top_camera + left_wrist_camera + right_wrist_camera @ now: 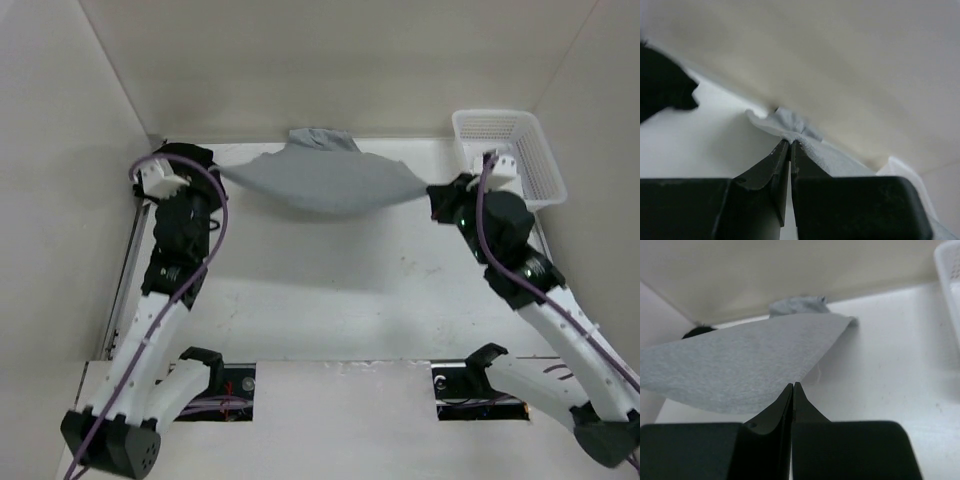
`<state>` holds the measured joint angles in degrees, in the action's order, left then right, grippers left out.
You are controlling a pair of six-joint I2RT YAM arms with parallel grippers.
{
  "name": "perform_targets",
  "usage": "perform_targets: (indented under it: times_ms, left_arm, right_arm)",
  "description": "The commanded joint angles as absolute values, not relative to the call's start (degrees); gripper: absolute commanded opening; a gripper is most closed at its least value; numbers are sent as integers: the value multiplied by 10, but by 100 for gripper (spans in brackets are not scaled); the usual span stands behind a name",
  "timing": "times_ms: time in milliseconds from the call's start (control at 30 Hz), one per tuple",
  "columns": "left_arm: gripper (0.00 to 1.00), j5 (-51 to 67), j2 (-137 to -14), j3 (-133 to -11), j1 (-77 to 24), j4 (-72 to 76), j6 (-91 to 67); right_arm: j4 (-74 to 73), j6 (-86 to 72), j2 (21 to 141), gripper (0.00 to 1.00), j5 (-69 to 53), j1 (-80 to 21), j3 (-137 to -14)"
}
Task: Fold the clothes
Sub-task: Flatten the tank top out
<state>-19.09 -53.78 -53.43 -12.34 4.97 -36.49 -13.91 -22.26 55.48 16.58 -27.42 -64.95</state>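
Top external view: the grey sleeveless top (325, 182) hangs stretched across the upper middle of the frame, sagging above the table (330, 300); the left gripper (214, 172) is clamped on its left edge; the right gripper (432, 196) pinches its right edge, beside the white basket (545, 160); the knit looks thin, light and limp, likely to droop; hems and corners seem the best holds.

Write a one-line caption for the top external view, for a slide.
A grey top hangs stretched between the left gripper and the right gripper, both shut on its corners, near a white basket.
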Motion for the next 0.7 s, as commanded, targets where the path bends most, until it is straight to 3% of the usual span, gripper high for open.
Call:
perform_targets:
  times_ms: [0, 367, 533, 667]
  left_arm:
    - [3, -225, -405, -448, -147, 56, -374]
    - [3, -219, -150, -302, -194, -238, -445]
    - [3, -216, -53, -287, -223, -415, -546]
    - [2, -252, -59, -286, -244, -473, -604]
  right_arm:
    - [-86, -257, 435, 0, 225, -328, -552]
    - [-329, -430, 230, 0, 288, -510, -361]
    - [-421, -580, 203, 0, 287, -654, -303]
    - [-438, -668, 236, 0, 349, -758, -294]
